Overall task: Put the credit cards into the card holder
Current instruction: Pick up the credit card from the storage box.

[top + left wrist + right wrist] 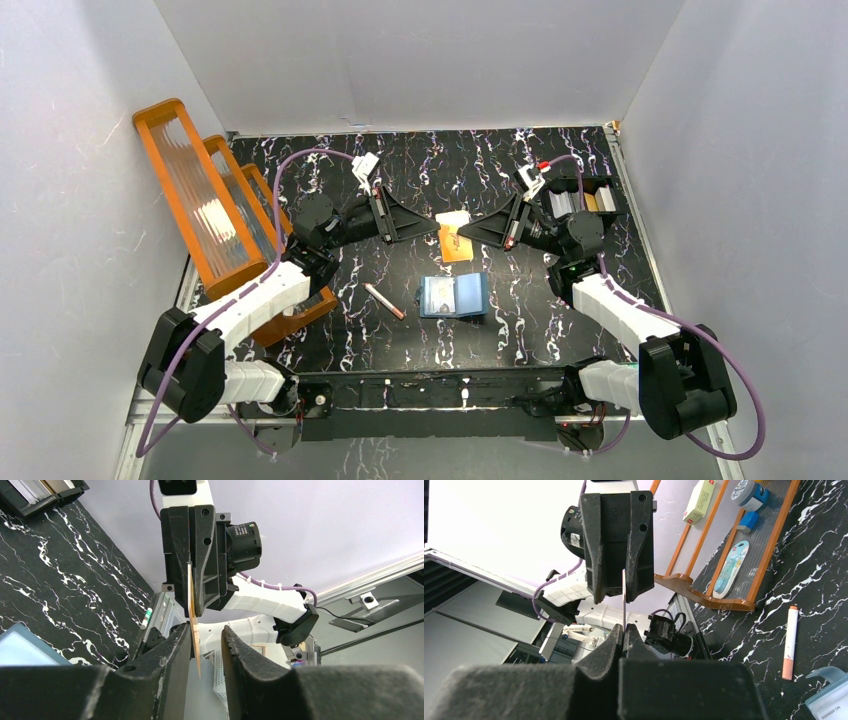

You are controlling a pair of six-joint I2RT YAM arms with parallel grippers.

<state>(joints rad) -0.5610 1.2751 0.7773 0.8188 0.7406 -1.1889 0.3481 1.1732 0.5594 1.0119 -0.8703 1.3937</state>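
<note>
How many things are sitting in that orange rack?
4: a white box at top left, a round blue tub beside it, a small blue block below that, a pale-blue oblong lowest. More may be hidden.

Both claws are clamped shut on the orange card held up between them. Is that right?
No. Only the right claw is shut on the orange card; the left claw stands open around it, as the gap in the left wrist view shows. It is held up between them.
</note>
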